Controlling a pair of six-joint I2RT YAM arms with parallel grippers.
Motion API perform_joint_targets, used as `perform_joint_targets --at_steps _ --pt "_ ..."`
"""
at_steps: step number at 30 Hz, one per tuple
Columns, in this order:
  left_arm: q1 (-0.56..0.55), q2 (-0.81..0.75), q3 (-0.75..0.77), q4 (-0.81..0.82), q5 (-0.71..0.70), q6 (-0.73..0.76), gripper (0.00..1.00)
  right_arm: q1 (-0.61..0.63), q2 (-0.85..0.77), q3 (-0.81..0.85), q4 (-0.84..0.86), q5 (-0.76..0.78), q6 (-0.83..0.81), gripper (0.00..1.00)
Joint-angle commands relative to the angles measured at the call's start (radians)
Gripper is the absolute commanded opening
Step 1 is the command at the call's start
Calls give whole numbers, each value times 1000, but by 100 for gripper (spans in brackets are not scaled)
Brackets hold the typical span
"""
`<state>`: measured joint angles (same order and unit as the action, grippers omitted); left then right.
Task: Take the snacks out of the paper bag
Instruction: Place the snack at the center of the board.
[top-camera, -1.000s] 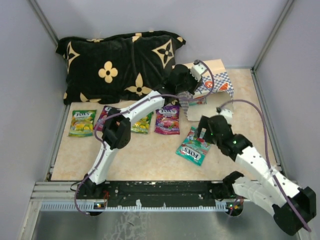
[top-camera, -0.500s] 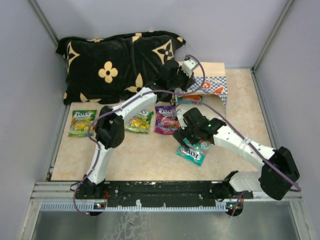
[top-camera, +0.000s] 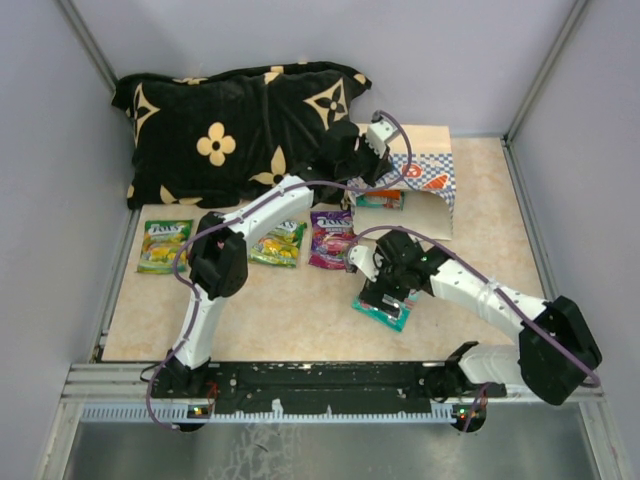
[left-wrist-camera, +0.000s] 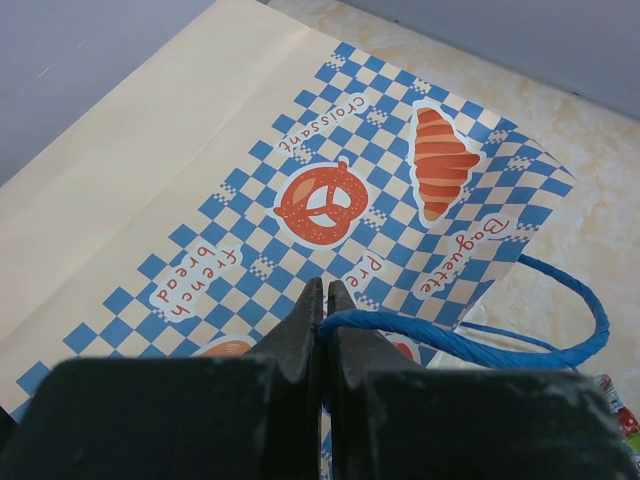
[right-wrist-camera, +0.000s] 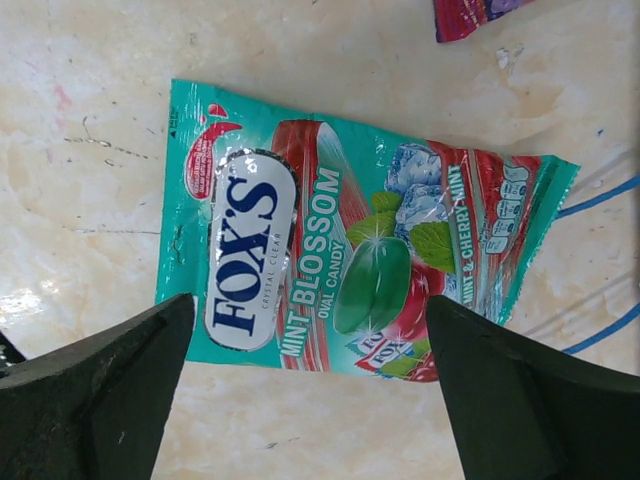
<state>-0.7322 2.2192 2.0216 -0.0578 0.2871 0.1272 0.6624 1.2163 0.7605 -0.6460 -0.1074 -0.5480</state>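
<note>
The teal packet (right-wrist-camera: 350, 260) lies flat on the surface (top-camera: 280, 310), directly beneath the right tool (right-wrist-camera: 308, 305), whose fingers are spread wide on either side of it. The right arm reaches forward and leftward, wrist turned down. The left arm stretches far back and to the right, and the left tool (left-wrist-camera: 322, 300) is pressed together on the blue cord handle (left-wrist-camera: 480, 345) of the paper bag (left-wrist-camera: 330, 190). An orange packet (top-camera: 380, 200) shows in the bag's mouth. A magenta packet (top-camera: 333, 238), a yellow-green packet (top-camera: 278, 243) and a green packet (top-camera: 165, 245) lie in a row to its left.
</note>
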Motion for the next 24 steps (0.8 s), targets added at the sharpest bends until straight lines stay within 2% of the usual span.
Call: perform_joint_targets --at_steps 1,5,8,12,14,18,20,24 --pt "5 -62 -14 -20 2 11 0 -37 48 -15 41 -39 -83 99" --pt "7 -64 -16 -18 3 10 0 -65 133 -11 54 -13 -91 99" --pt "7 -64 -16 -20 7 11 0 -66 181 -15 118 40 -32 99" --pt "8 -72 -24 -29 -4 31 0 -67 240 0 195 122 183 99" --pt "12 -77 -31 -31 -13 44 0 -64 282 44 168 206 333 99" --pt "23 -89 -39 -33 -13 47 0 -13 327 110 142 350 531 99" --pt "27 -94 -44 -33 -11 48 0 -4 343 154 89 326 626 99" --pt "34 -101 -42 -31 -8 41 0 1 440 250 -59 404 835 99"
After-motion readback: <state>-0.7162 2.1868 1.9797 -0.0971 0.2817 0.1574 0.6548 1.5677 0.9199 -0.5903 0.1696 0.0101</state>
